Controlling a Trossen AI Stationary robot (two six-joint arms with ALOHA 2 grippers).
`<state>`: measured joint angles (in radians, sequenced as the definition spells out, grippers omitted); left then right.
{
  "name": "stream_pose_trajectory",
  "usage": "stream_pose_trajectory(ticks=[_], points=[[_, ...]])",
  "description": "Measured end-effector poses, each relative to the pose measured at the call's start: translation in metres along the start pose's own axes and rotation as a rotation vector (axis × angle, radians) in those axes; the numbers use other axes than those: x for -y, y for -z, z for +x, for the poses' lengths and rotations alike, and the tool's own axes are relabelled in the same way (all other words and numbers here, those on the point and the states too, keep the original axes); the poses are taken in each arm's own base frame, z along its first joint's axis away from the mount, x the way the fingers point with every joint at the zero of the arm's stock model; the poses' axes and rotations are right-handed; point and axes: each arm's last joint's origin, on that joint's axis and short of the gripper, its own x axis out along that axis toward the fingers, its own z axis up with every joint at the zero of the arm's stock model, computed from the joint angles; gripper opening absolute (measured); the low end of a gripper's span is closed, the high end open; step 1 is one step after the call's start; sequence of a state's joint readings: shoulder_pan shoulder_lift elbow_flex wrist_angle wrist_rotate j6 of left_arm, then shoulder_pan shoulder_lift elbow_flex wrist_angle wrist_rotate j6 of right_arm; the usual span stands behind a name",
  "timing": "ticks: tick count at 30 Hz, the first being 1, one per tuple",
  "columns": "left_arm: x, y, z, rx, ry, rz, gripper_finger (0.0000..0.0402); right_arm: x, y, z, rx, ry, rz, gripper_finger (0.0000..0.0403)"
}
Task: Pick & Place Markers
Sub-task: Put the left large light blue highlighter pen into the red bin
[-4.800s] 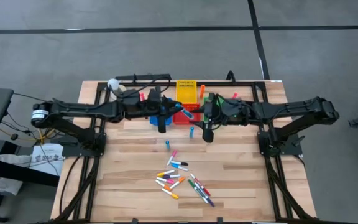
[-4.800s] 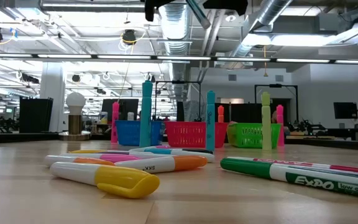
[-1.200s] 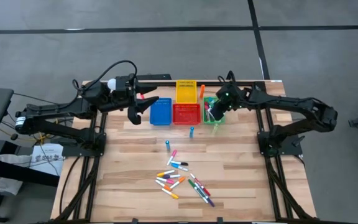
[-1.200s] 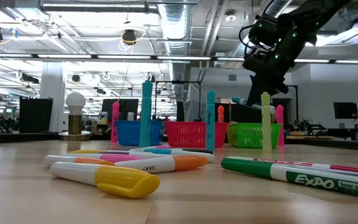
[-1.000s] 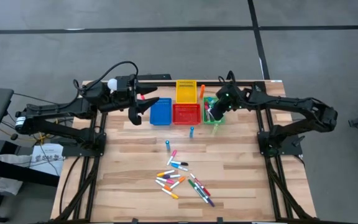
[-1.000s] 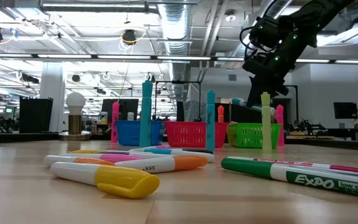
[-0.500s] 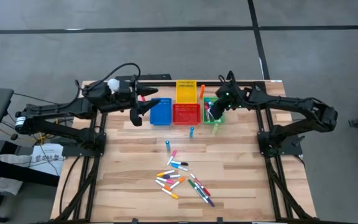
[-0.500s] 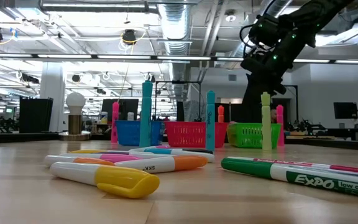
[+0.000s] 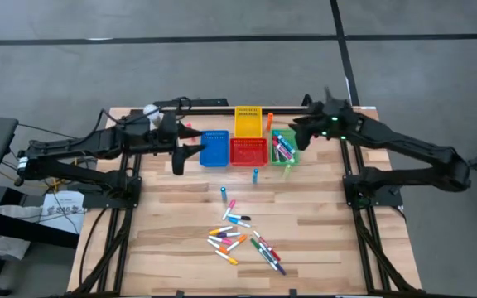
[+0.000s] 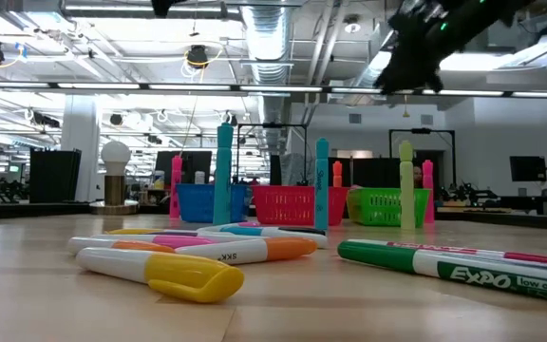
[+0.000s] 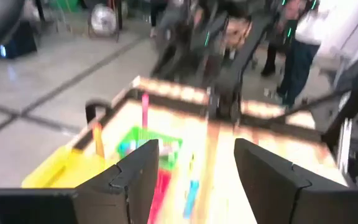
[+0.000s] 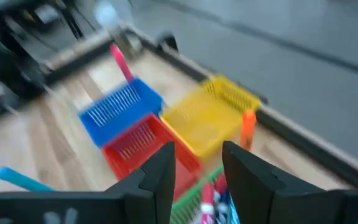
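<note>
Markers (image 9: 243, 240) flat, scattered headings, two teal markers (image 9: 223, 193) upright

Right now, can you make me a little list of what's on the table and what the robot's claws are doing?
bins: blue bin, red bin, yellow bin, green bin, grouped at the far side of the table
green bin contents: several markers
loose markers: a mixed-colour pile of markers lying near the front
standing markers: two blue ones upright in front of the bins
left claw: open, empty, beside the blue bin
right claw: open, empty, above the bins
</note>
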<state>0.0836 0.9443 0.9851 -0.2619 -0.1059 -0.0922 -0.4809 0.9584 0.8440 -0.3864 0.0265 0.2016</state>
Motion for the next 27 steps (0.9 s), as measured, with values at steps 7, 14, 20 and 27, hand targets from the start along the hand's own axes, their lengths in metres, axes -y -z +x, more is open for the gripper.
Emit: stream_pose_trajectory(ticks=[7, 14, 20, 27], points=[[0.01, 0.01, -0.002, -0.096, 0.027, -0.018, 0.021, -0.019, -0.014, -0.047, 0.26, -0.128, -0.018, 0.0124], [0.018, 0.011, -0.004, -0.101, 0.068, -0.005, 0.021, -0.041, -0.012, -0.065, 0.347, -0.161, -0.035, 0.0125], [0.018, 0.011, -0.004, -0.1, 0.063, 0.023, 0.021, -0.062, -0.004, -0.073, 0.343, -0.204, -0.066, 0.0125], [0.018, 0.012, -0.004, -0.106, 0.059, 0.024, 0.021, -0.083, 0.007, -0.086, 0.36, -0.187, -0.086, 0.0125]])
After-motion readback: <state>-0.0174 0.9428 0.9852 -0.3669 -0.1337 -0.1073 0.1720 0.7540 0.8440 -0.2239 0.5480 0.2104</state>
